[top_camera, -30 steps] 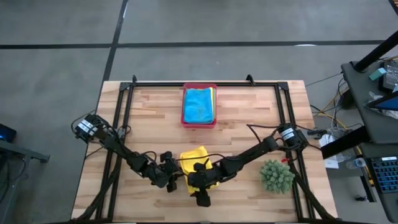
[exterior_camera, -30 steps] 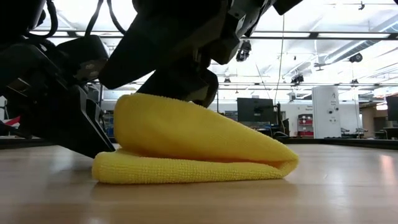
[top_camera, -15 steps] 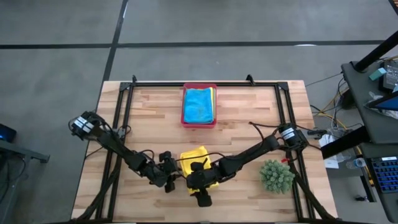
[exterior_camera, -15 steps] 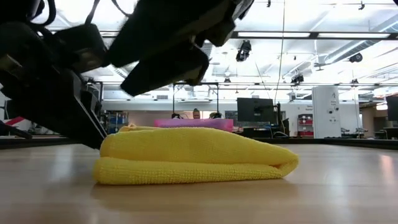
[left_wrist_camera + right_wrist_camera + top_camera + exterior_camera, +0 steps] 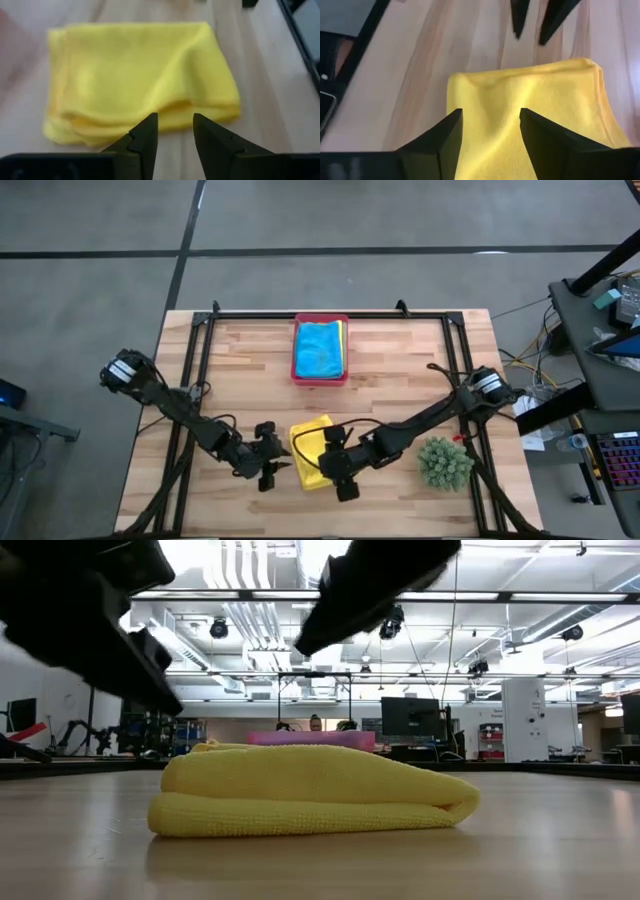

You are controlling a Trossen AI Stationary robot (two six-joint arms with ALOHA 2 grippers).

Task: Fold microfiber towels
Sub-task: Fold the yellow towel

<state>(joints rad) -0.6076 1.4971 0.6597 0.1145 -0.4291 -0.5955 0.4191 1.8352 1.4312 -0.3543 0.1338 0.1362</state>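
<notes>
The folded yellow towel (image 5: 311,452) is lying free — left gripper (image 5: 175,131) and right gripper (image 5: 489,131) both hovering spread, empty; a clumsy regrasp risks unfolding it.

A yellow microfiber towel (image 5: 312,451) is lying folded flat on the surface near its front edge, its layered edges showing along one side and nothing touching it. A turquoise blue towel (image 5: 319,349) is resting folded atop a stack, a yellow edge (image 5: 343,340) peeking out beneath it.
</notes>
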